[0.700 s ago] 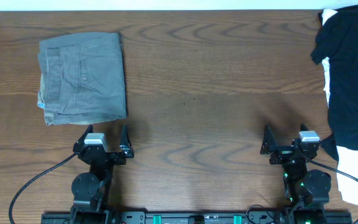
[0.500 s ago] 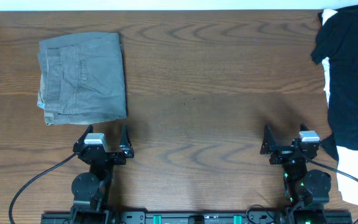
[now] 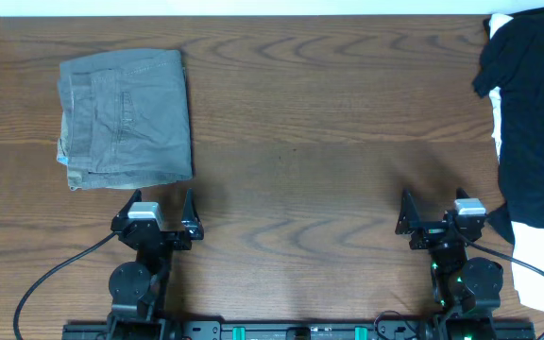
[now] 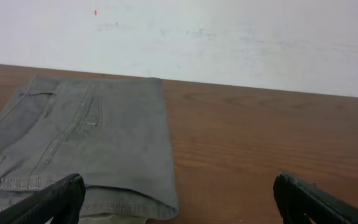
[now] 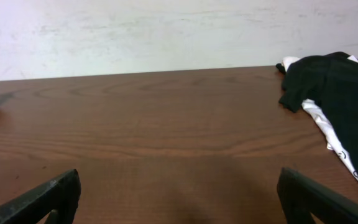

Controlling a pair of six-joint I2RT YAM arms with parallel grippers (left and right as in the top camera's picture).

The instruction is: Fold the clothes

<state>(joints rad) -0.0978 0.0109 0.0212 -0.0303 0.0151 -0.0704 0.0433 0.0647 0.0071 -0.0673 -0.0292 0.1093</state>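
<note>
Overhead, the black T-shirt [image 3: 536, 123] lies rumpled and unfolded to the right of the right hand [image 3: 433, 204]. It starts just beside that hand and stretches well ahead of it, so its long axis runs forward from the hand rather than across. Its far right side is cut off by the picture edge, so the full outline cannot be told. The right wrist view agrees, with the dark cloth ahead and to the right of the fingers.

A white garment [image 3: 541, 260] lies under the shirt, showing at its near end and along its left edge, close to the right of the same hand.

The right hand is spread wide with nothing between its fingers, well above bare bench [image 3: 329, 113]. The left hand [image 3: 159, 206] is equally wide and empty. Folded grey-green trousers [image 3: 126, 118] sit just ahead of it and slightly to its left.

The right arm is plainly the nearer one, and the left hand is well apart from the shirt, with the whole middle of the bench between them. My guess is that the first move is a reach to the right and forward by the right hand, taking only the black cloth and leaving the white one beneath
</note>
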